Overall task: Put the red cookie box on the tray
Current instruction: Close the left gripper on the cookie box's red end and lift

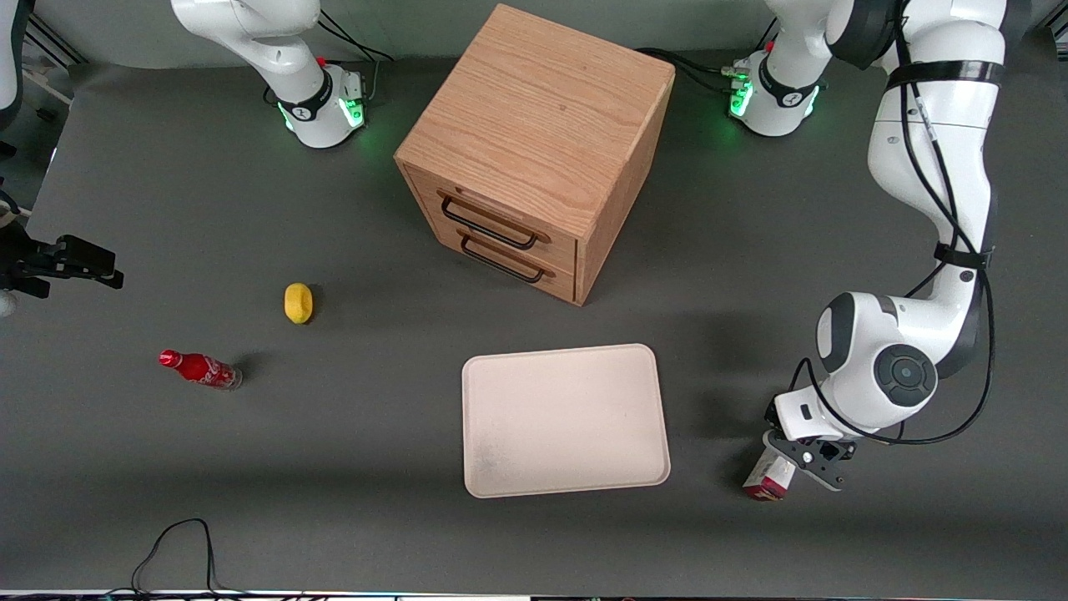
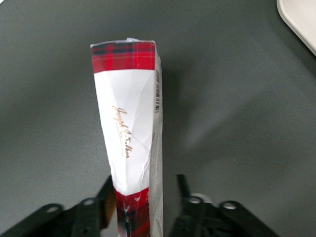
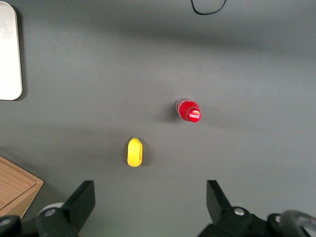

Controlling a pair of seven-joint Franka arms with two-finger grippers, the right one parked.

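We have the gripper low over the table at the working arm's end, and the box is right under it, near the tray but well clear of its rim. The tray is bare, so nothing has been delivered yet.

From the wrist view, the box runs lengthwise away from the gripper, white panel up, tartan at each end. One finger sits against the side of the box; the other shows a sliver of dark gap beside the printed edge. We read that as nearly closed around the near end, but whether the grip is fully seated we cannot tell. Whether the box rests on the table or is just off it, we cannot tell either.

So the step in hand looks like securing and lifting. We are taking hold of a long, thin carton by one end, and that wants care: the free end will tend to droop or swing. We want both pads firmly on before rising, yet cardboard dents, so not too hard. Lift straight up, enough for the low end to clear the tray rim, then travel slowly toward the tray's middle.

On arrival, we lower until the carton lies flat inside the rim, none of it resting on the edge, then release.
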